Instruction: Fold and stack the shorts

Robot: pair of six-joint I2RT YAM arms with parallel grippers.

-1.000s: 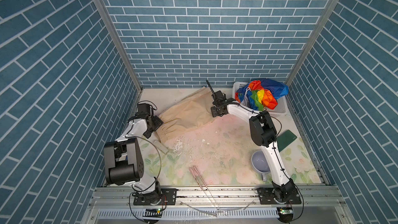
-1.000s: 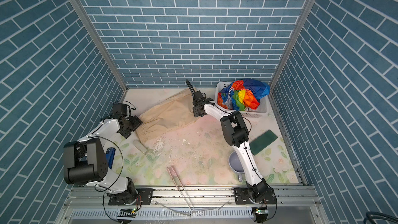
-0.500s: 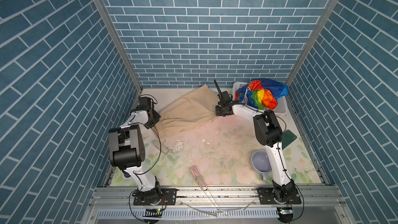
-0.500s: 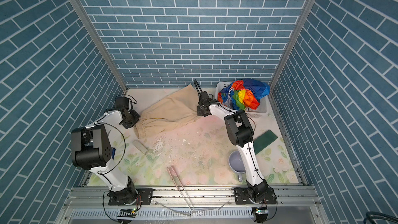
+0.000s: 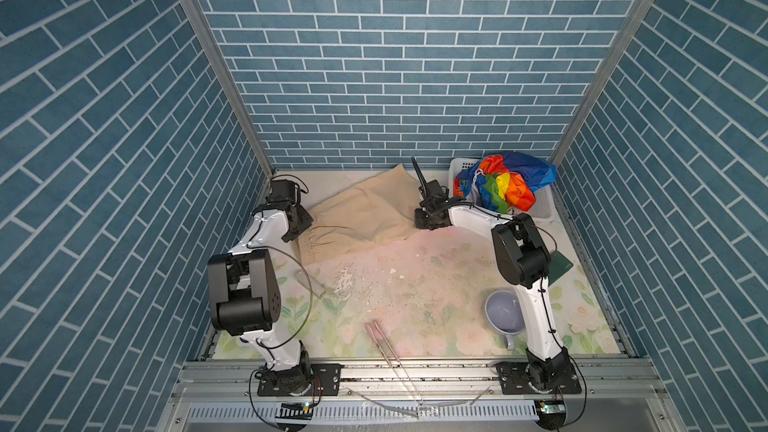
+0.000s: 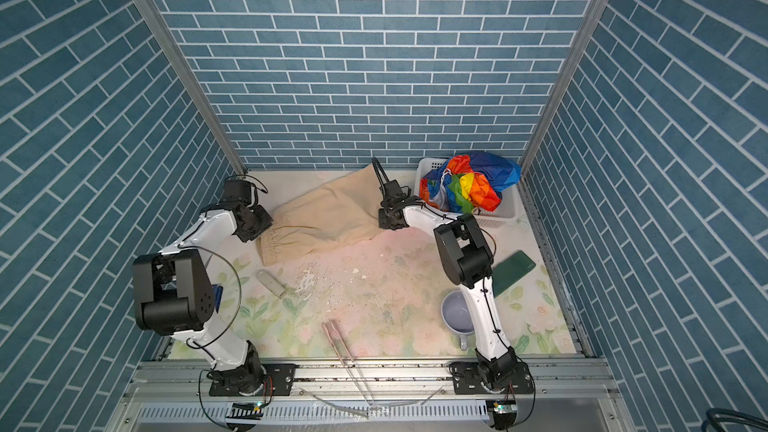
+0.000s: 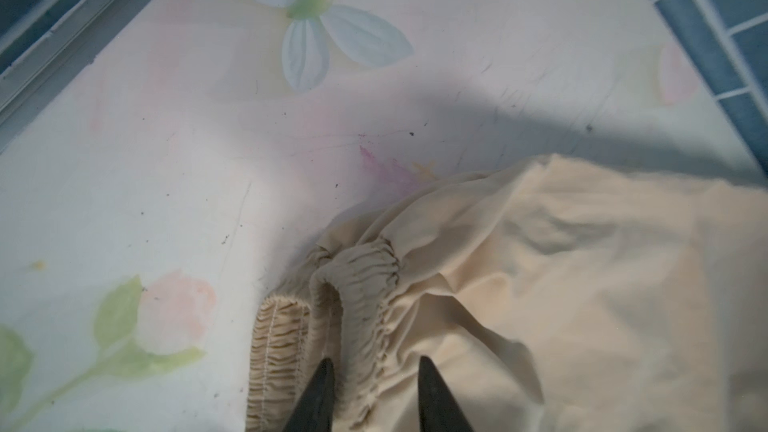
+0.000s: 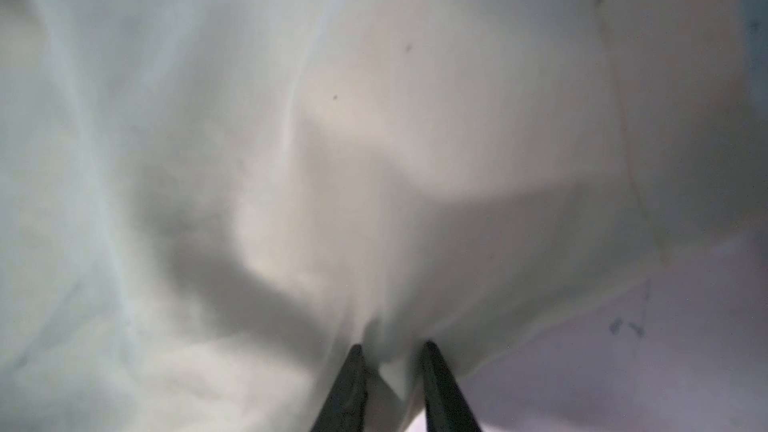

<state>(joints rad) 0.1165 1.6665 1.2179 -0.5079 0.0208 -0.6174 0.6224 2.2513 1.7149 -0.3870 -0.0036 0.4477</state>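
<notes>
My left claw [image 7: 374,361] was closing toward the gathered waistband [image 7: 357,268] and my right claw [image 8: 390,351] had just let go of a leg edge of the beige shorts [image 5: 361,209], lying at eleven o'clock. They lay fairly flat, so I judged folding could start. At one o'clock the basket [image 5: 542,206] held the crumpled rainbow shorts [image 5: 505,184].

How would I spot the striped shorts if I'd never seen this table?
Look to the far right corner of the table, where a white basket stands. The rainbow shorts are heaped in it, shiny and many-coloured, unlike the plain beige shorts spread out beside it.
</notes>
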